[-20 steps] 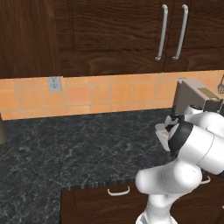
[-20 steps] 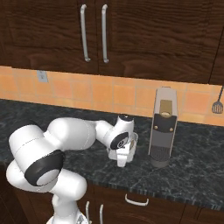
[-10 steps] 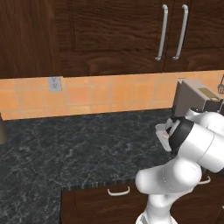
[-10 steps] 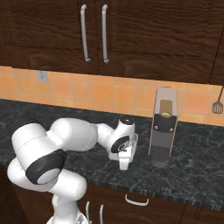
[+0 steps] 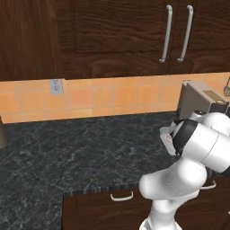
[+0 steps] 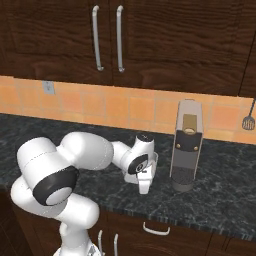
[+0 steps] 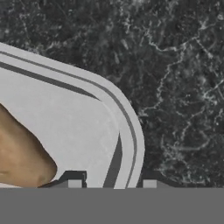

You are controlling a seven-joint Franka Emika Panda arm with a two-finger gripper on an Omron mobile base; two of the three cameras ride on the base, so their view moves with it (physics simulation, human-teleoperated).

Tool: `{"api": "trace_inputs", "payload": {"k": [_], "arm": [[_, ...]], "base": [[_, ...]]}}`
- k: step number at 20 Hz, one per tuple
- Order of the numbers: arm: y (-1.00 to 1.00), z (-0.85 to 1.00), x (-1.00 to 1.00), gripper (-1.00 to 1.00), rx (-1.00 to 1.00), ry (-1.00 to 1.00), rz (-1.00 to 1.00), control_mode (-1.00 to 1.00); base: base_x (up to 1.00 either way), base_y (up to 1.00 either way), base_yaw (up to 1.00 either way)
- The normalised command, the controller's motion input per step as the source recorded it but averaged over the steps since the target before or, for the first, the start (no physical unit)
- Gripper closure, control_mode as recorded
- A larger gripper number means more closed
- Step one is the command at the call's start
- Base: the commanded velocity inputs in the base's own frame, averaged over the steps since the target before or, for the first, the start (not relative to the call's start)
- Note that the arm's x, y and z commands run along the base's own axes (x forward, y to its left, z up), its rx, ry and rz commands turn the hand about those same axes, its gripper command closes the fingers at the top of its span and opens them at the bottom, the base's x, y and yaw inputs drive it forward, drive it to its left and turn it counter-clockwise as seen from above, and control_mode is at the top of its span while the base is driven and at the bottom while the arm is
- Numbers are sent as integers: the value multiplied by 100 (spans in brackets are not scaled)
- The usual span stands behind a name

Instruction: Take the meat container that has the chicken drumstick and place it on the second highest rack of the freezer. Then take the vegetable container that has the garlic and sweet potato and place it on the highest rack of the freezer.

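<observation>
Hand view: a shallow white plastic tray with a rounded corner and a grey line along its rim (image 7: 65,118) lies on the black-and-grey speckled stone worktop (image 7: 175,65). An orange-brown rounded piece (image 7: 19,157) rests inside it at lower left; probably the chicken drumstick, but too little shows to be sure.

The two dark fingertips (image 7: 74,183) stand on either side of the tray's rim, one inside the wall, one outside. The jaws are partly closed about the rim; whether they already pinch it I cannot tell.

Right base view: the white arm reaches forward and down, its two-finger gripper (image 6: 144,186) low over the worktop, just left of a tall grey-silver coffee machine with a tan front panel (image 6: 187,145). Dark wooden wall cupboards with long metal handles (image 6: 107,37) hang above an orange tiled backsplash (image 6: 125,107).

Left base view: the arm's elbow hides most of the hand; a bit of the tray shows beside it.
</observation>
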Motion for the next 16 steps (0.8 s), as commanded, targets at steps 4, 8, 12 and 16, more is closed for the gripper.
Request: {"api": "trace_inputs", "payload": {"k": [4,8,12,16], "arm": [[7,-30,-3,100,0,0,5,-100],[4,-14,0,100,0,0,2,-100],[-2,13,-2,100,3,-1,0,-100],[14,80,-19,100,0,-6,0,-100]], "base": [[0,0,0],[0,0,0],[0,0,0],[0,0,0]]}}
